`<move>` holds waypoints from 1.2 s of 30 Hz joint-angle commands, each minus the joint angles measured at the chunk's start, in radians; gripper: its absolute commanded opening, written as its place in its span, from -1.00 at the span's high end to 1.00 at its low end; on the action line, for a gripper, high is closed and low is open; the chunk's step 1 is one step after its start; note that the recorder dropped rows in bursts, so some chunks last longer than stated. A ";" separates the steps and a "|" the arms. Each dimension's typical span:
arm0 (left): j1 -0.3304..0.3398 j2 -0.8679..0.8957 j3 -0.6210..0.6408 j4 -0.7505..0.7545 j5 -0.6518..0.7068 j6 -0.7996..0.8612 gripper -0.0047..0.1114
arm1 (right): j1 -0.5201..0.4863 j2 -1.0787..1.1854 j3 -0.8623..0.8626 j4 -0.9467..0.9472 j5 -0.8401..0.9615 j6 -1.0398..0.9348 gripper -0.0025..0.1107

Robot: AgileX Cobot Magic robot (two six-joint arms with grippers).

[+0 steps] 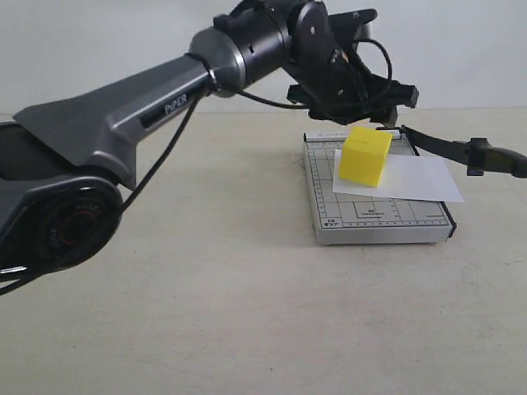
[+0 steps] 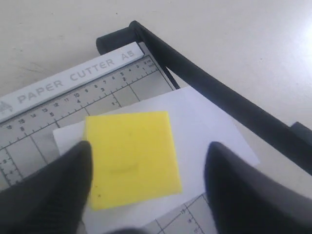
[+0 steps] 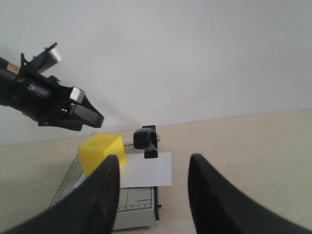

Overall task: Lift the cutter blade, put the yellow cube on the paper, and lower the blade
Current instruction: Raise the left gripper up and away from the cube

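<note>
L gripper (image 2: pixel 148 145) hangs w/ jaws spread over the yellow cube (image 2: pixel 131 158), released. In the left wrist view its two dark fingers (image 2: pixel 48 195) flank the cube; the right wrist view shows the tips above the cube, apart from it. The cube sits upright on the paper (image 1: pixel 416 179), on the sheet's left part, over the grey gridded board (image 1: pixel 379 218), which is marked "PAPER CUTTER A5".

The paper lies askew. Its right side overhangs the board's edge, under the cutter blade (image 1: pixel 445 146). The blade is raised. In the exterior view it slopes from the hinge at the board's far right corner out to the right, its thick handle (image 1: pixel 494 156) in the air and well apart from the cube.

R gripper (image 3: pixel 154 158) is partly open, w/ nothing between its fingers (image 3: pixel 105 195). It faces the handle end-on, apart from it. The left arm (image 1: pixel 123 107), w/ a black cable (image 1: pixel 165 160) hanging along it, crosses the beige table (image 1: pixel 206 288) from the left.
</note>
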 commanded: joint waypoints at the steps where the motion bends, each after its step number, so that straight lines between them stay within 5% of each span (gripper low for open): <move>1: 0.009 -0.074 -0.006 0.022 0.140 0.065 0.59 | 0.000 -0.005 0.005 -0.004 0.000 0.000 0.19; 3: 0.015 -0.097 -0.006 0.019 0.194 0.098 0.83 | 0.000 -0.005 0.005 -0.004 0.000 0.000 0.19; 9: 0.025 -0.162 -0.006 0.047 0.330 0.104 0.84 | 0.000 -0.005 0.005 -0.004 0.000 0.000 0.19; 22: 0.009 -0.257 -0.006 0.037 0.340 0.111 0.84 | 0.000 -0.005 0.005 -0.004 0.000 0.000 0.19; 36: 0.009 -0.292 -0.006 -0.373 0.340 0.097 0.84 | 0.000 -0.005 0.005 -0.004 0.000 0.000 0.19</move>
